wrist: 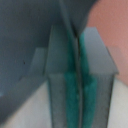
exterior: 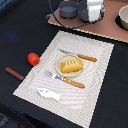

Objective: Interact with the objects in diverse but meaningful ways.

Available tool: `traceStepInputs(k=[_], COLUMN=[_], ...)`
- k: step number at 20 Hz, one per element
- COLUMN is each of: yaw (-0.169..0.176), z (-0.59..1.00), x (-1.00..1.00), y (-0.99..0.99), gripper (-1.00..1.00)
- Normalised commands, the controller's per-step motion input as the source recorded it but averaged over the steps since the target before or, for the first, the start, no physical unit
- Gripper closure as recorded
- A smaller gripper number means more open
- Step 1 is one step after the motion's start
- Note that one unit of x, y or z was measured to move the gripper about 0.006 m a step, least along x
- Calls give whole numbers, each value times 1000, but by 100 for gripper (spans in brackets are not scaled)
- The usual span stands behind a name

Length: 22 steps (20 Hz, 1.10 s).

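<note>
Bread loaf [exterior: 71,65] sits on small plate [exterior: 59,62] at placemat [exterior: 95,60] centre, long axis approx 8–2 o'clock in exterior view. Tomato [exterior: 33,58] at 9 o'clock off the mat, sausage [exterior: 14,73] beyond at 8. Fish [exterior: 49,93] at 7, lengthwise 9–3. Pot [exterior: 70,9] at 12 near tool [exterior: 93,11]. Wrist view: tool [wrist: 80,80] pads closed on the pot's rim.

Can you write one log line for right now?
gripper shut, holding pot by rim | bread on plate | tomato, sausage beside mat | fish on mat
</note>
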Motion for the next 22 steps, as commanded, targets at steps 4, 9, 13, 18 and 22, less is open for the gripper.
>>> traceStepInputs(k=[4,9,13,18,22], yaw=[0,0,0,0,0], z=[131,39,52,81,253], x=[284,246,328,346,339], y=[56,101,384,407,485], gripper=[100,100,100,-100,-100])
